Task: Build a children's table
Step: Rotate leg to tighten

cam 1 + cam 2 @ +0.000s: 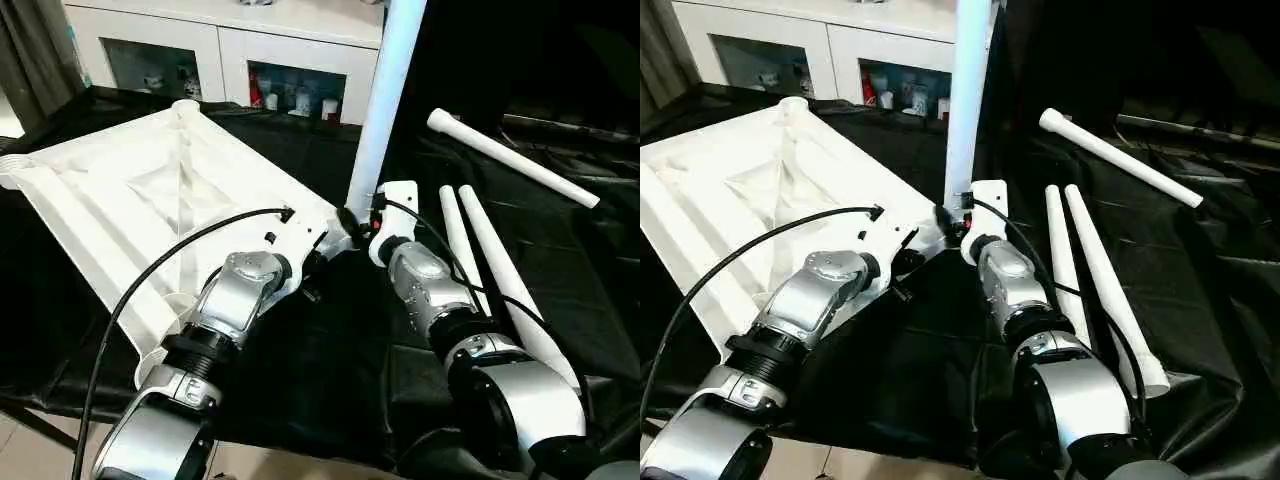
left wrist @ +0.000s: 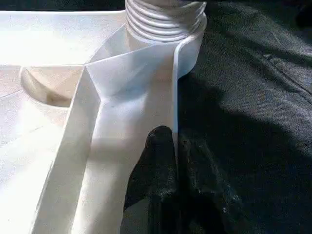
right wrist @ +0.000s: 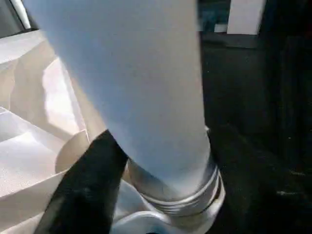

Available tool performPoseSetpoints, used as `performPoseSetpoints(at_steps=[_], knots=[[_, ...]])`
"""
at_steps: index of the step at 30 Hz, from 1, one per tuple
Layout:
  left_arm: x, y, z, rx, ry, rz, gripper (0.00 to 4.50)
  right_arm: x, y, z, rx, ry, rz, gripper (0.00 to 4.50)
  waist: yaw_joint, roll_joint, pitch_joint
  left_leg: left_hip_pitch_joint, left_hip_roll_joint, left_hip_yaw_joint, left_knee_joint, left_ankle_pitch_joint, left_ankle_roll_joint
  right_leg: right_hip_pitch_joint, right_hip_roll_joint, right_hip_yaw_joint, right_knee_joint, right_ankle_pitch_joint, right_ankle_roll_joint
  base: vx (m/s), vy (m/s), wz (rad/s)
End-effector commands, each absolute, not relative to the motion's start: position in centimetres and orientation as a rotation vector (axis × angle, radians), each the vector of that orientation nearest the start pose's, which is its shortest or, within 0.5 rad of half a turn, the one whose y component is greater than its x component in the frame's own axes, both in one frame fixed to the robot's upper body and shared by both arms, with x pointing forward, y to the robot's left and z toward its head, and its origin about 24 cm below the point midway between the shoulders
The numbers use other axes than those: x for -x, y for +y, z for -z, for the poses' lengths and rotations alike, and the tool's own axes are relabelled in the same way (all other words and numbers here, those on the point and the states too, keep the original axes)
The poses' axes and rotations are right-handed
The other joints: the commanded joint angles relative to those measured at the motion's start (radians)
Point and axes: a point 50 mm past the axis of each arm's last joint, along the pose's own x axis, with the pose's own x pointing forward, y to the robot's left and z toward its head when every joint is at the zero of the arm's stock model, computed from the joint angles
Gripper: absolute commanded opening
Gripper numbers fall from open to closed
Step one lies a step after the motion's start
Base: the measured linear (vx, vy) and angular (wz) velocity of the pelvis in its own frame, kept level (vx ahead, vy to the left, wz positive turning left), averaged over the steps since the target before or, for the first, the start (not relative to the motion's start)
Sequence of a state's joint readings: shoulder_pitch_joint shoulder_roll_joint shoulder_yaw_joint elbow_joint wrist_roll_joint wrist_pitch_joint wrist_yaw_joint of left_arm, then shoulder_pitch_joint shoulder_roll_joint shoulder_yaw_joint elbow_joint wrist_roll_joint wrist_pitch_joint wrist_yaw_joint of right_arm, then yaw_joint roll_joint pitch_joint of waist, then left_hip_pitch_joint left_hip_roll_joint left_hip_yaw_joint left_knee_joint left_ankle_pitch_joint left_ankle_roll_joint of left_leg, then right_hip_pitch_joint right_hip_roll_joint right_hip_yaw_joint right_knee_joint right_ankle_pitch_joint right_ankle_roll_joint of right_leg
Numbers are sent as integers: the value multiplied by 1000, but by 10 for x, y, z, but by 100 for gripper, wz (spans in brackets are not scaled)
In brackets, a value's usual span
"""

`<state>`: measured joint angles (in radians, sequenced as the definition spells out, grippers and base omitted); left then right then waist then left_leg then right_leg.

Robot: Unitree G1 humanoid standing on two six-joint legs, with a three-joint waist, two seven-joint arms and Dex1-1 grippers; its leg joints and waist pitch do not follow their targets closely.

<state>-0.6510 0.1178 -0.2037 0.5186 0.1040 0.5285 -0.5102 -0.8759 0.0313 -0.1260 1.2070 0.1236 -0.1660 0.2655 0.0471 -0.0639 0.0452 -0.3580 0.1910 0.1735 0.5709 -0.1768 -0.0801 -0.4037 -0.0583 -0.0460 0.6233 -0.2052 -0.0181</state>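
The white tabletop (image 1: 130, 190) lies upside down on black cloth, ribs and corner sockets facing up. One white leg (image 1: 385, 100) stands upright in its near right corner socket (image 2: 165, 19), where threaded rings show at the joint. My left gripper (image 2: 176, 163) is shut on the tabletop's thin raised rim just beside that socket, one black finger on each side of the wall. My right gripper (image 1: 360, 225) is at the base of the upright leg (image 3: 146, 97), right against it. Three loose legs lie to the right: two side by side (image 1: 500, 280) and one farther back (image 1: 510, 158).
A white glass-fronted cabinet (image 1: 230, 40) stands behind the work. Black cloth (image 1: 330, 350) covers the surface. A black cable (image 1: 160, 270) loops over my left forearm. The cloth's near edge runs just in front of my arms, with floor (image 1: 30, 450) below.
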Motion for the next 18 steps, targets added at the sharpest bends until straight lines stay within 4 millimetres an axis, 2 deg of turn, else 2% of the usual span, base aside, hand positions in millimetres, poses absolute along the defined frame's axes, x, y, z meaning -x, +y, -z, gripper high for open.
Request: performPoseSetpoints(at_steps=[1,3,6,10,15,18], knots=[[-344,88,-55,-303,487,672,0,-368,-69,-40,-160,255,-428,257,9,7,-48,-1,38,-10,-67,-251,31,42,-80,46,-90,-223,-182,0,0,0],[-344,88,-55,-303,488,672,0,-368,-69,-40,-161,255,-429,255,9,7,-48,-1,38,-10,-67,-248,31,42,-80,46,-89,-218,-184,0,0,0],[-343,90,-55,-303,491,676,0,-368,-70,-40,-161,255,-431,224,8,7,-48,-2,37,-10,-67,-244,33,43,-80,46,-89,-213,-186,0,0,0],[-343,90,-54,-303,492,680,0,-368,-70,-40,-156,255,-439,206,7,7,-49,-2,38,-9,-66,-230,35,44,-79,46,-86,-185,-194,0,0,0],[-342,90,-57,-310,471,743,0,-368,-72,-42,-131,254,-506,200,7,4,-48,-2,37,-8,-66,-239,40,45,-81,46,-90,-215,-191,0,0,0],[-340,92,-59,-331,460,801,0,-369,-76,-45,-91,259,-574,199,8,6,-49,-2,39,-8,-65,-225,46,46,-81,46,-86,-190,-202,0,0,0]])
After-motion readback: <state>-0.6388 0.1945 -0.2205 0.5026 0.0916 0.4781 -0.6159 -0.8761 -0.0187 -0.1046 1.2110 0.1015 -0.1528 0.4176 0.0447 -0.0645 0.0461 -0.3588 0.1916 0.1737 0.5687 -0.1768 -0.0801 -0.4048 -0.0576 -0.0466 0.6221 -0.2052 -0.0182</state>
